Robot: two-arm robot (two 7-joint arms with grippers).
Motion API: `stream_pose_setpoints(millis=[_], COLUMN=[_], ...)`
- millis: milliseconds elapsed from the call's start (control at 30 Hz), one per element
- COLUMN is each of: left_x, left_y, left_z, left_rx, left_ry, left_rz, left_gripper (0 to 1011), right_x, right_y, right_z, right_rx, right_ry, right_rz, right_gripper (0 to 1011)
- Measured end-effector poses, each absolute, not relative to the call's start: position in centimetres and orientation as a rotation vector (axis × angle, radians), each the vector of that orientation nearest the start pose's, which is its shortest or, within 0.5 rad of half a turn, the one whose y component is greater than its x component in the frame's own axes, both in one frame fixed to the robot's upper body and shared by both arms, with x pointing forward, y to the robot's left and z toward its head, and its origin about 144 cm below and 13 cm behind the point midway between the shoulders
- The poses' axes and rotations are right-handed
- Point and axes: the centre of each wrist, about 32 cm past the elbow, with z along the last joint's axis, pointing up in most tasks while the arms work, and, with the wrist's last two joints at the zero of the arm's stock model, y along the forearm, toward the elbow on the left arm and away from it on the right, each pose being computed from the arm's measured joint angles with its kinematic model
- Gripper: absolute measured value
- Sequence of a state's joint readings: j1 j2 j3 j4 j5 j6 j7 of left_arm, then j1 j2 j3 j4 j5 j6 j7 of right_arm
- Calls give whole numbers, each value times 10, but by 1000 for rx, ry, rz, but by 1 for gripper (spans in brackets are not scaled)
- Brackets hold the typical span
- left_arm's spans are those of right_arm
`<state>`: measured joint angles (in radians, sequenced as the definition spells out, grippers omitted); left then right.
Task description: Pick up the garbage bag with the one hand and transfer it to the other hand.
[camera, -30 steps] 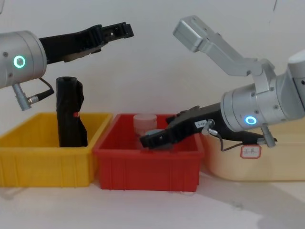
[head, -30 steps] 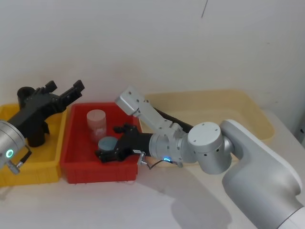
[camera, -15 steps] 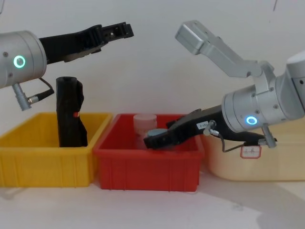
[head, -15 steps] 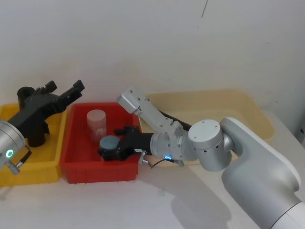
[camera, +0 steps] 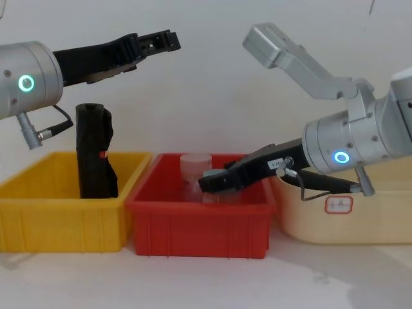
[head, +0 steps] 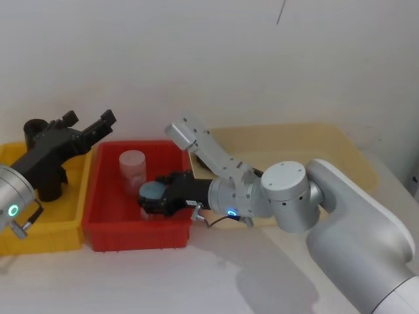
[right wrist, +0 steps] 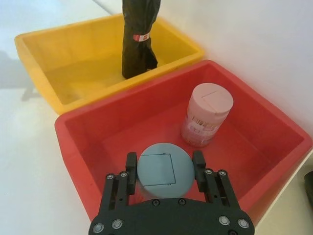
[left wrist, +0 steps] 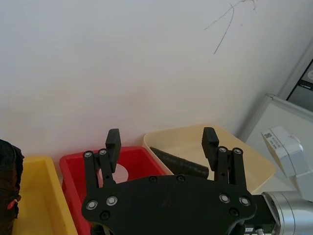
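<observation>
The garbage bag (camera: 95, 152) stands upright in the yellow bin (camera: 64, 222) at the left of the desk (head: 196, 281), toward the bin's far side. It is a tall, tightly rolled bundle of black plastic, wrinkled and a little wider toward the bottom, with a small red mark partway up its side; in the right wrist view the mark reads as a red-and-white band around the roll (right wrist: 138, 34), its writing too small to read. Nothing touches the bag.

The left hand (camera: 158, 42), on the arm with the green ring, hangs high above the yellow bin, up and to the right of the bag's top and apart from it. Its two fingers (left wrist: 113, 142) are spread wide and hold nothing.

The right hand (right wrist: 164, 172), on the blue-ringed arm, reaches left into the red bin (head: 108, 229) in the middle. Its fingers sit either side of a grey-blue round lid (right wrist: 164, 169) with a faint square on top, touching or nearly touching its rim. Whether they actually grip it I cannot tell. A small white label sits on the hand's side in the chest view, unreadable.

Just beyond the lid stands a pale pink jar (right wrist: 206, 115) with printed text and a barcode-like strip, not legible. A second dark roll (left wrist: 178, 165) lies in the cream bin (camera: 341, 222) at the right, which carries a white tag with a red outline on its near wall, its text unreadable.
</observation>
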<state>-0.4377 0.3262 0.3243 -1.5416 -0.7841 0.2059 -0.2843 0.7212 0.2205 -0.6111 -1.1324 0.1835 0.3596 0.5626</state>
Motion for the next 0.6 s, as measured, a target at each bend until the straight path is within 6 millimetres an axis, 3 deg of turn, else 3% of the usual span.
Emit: stream_pose_setpoints(millis=[300,600], left_x=[551,551], left_y=[226,226], left_z=[1276,1276], left_rx=[-299,-299], left_ry=[187,187], left_rz=[883,883], left_gripper=[1002,1001], right_x=[614,613], right_y=[-159,-168], right_z=[1260,1284], right_rx=[-387,-275], right_ry=[-29,-35], right_rz=[-686,-766], right_gripper=[666,666])
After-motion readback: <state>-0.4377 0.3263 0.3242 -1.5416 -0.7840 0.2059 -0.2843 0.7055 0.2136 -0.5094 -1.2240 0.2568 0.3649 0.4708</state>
